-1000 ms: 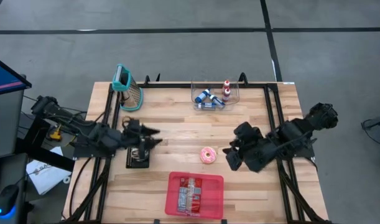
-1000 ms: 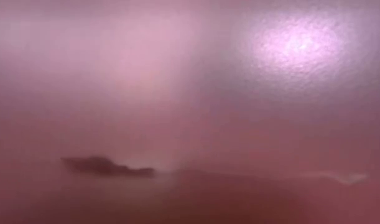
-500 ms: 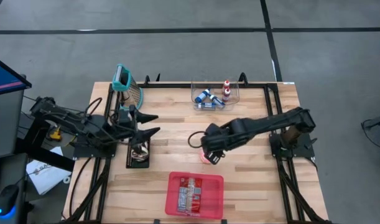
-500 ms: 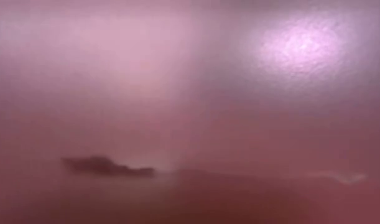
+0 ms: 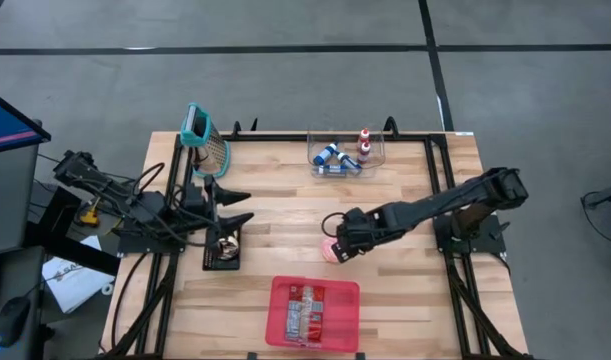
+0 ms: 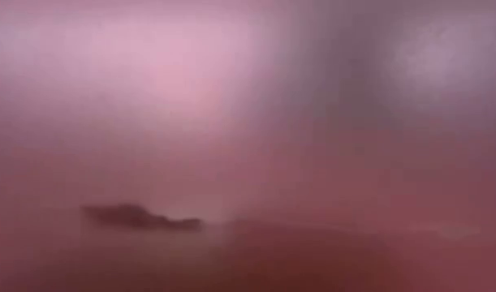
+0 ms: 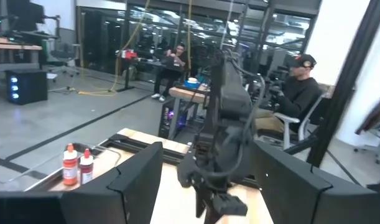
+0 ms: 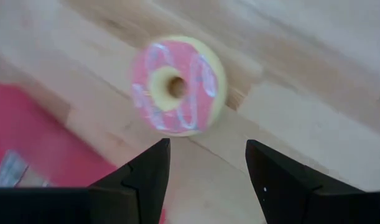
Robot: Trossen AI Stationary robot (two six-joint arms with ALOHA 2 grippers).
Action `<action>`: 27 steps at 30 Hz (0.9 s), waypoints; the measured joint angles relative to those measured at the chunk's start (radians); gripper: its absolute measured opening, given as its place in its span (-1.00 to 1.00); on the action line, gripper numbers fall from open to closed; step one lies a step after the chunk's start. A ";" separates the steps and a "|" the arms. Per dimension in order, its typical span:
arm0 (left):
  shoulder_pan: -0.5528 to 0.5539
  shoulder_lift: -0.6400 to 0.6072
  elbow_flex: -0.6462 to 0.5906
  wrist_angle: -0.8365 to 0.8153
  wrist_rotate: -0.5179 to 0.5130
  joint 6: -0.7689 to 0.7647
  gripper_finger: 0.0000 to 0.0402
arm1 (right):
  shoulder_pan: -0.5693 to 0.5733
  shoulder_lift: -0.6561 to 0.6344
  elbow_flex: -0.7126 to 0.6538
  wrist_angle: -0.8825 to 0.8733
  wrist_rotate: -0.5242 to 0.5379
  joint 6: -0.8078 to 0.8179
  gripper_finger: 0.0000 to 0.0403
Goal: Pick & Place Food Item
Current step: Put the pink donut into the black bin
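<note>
Arms reach inward from both sides of the wooden table. From its base at the right edge, the right arm stretches leftward, elbow raised, wrist tipped down over the table's middle. The right claw hangs just above the pink-frosted donut, its two dark fingers spread apart and holding nothing (the donut lies flat on the bare wood just ahead of them). Just nearer than the donut sits a red bin holding a packaged item; its label cannot be read.

On the left side, the left arm is raised high, its left claw pointing right across the table with the fingers wide apart and empty, above a small black tray.
</note>
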 joint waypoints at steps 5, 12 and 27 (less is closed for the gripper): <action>0.000 0.001 0.000 -0.008 -0.033 -0.002 0.19 | 0.000 -0.004 -0.153 0.201 -0.035 0.146 0.00; 0.000 0.003 0.000 -0.008 -0.063 -0.006 0.18 | -0.006 -0.004 -0.230 0.343 -0.021 0.227 0.00; 0.000 0.007 0.000 -0.008 -0.063 -0.044 0.17 | 0.046 -0.039 -0.285 0.369 0.009 0.301 0.00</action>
